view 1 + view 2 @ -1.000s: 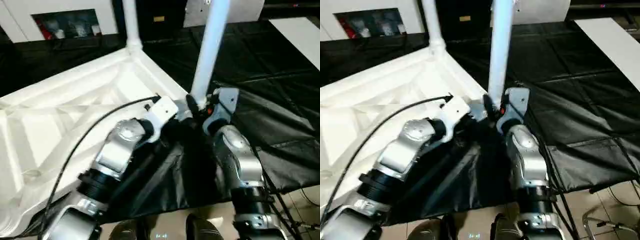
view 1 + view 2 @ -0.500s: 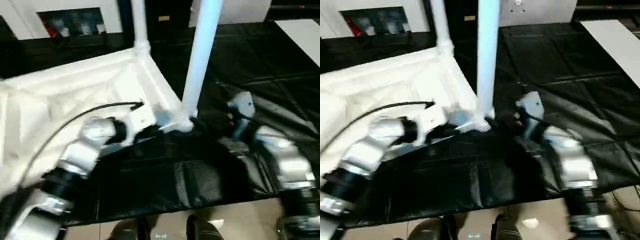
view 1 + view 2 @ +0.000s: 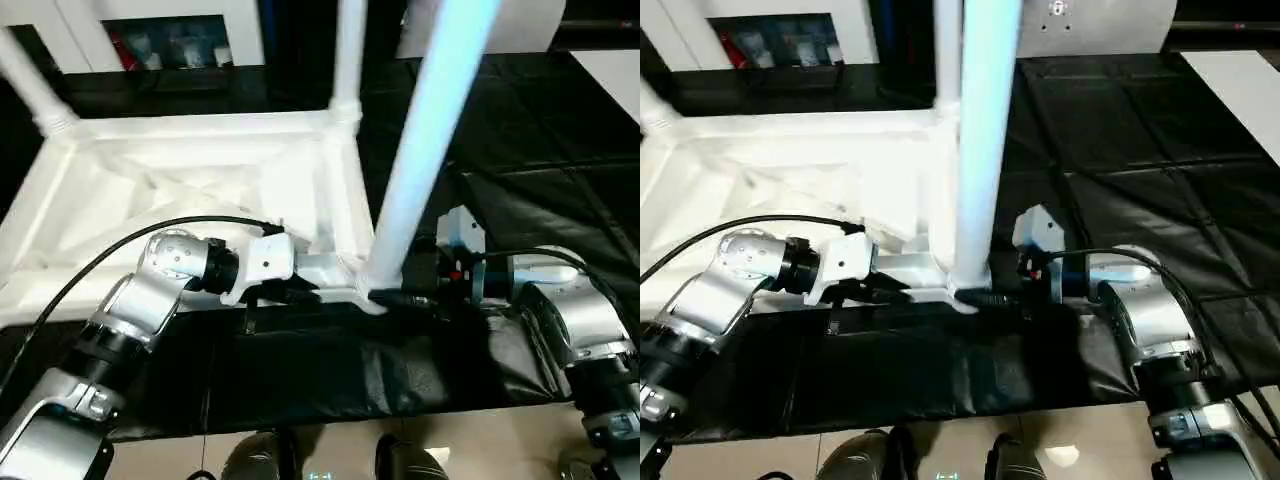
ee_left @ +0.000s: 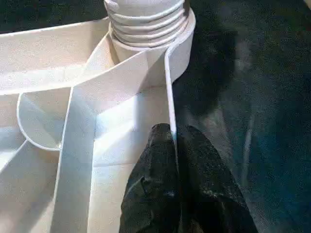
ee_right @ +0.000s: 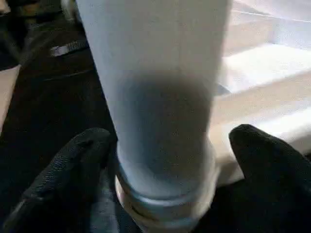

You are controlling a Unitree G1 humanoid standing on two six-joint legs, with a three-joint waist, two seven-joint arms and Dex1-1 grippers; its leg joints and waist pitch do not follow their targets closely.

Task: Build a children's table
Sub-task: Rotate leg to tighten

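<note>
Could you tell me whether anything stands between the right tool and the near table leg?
Nothing visible does. The right tool is open with its fingers on either side of the near leg, just above the corner socket.

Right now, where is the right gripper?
In the left eye view the right gripper is at the near corner of the upturned children's table, fingers spread around the leg base.

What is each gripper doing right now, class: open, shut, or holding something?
Left gripper: shut on the tabletop's rim.
Right gripper: open, jaws on either side of the near table leg, not gripping it.
</note>
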